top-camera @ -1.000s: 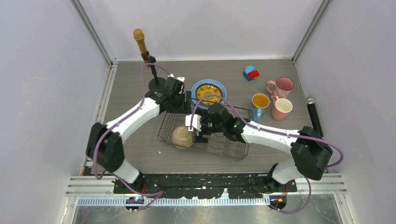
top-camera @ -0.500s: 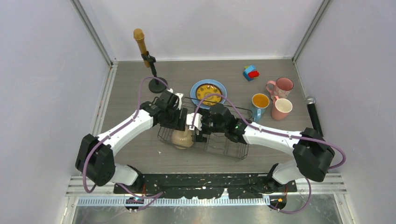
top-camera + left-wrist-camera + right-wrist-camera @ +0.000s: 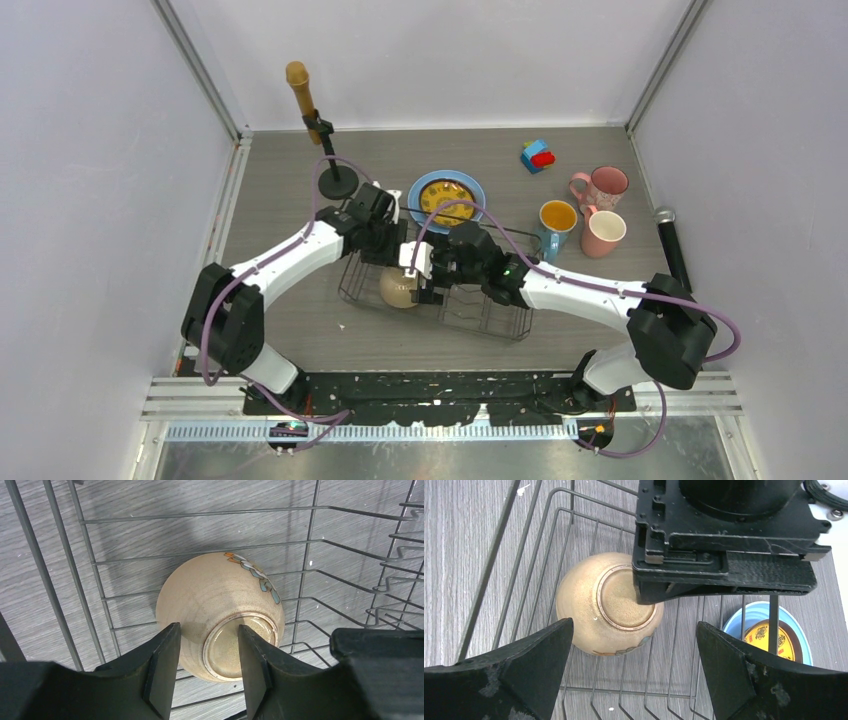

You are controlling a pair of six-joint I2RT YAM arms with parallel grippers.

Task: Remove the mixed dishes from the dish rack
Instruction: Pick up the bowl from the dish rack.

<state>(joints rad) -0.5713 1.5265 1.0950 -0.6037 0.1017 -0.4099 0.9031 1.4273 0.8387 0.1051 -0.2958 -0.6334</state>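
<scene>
The beige bowl lies upside down in the left part of the dish rack. My left gripper hangs right over it, jaws partly open. One finger sits by the bowl's outer wall, the other over its foot ring. My right gripper stands wide open just right of the bowl, holding nothing. A yellow plate rests on the light-blue plate behind the rack.
A blue mug, a speckled pink mug and a plain pink mug stand at the right. A toy block lies at the back. A microphone stand is behind the left arm, and a black microphone lies at the far right.
My left gripper swung from the rack's far side to above the bowl and narrowed its jaws. The bowl shifted slightly right, further inside the rack. The right arm held still.
</scene>
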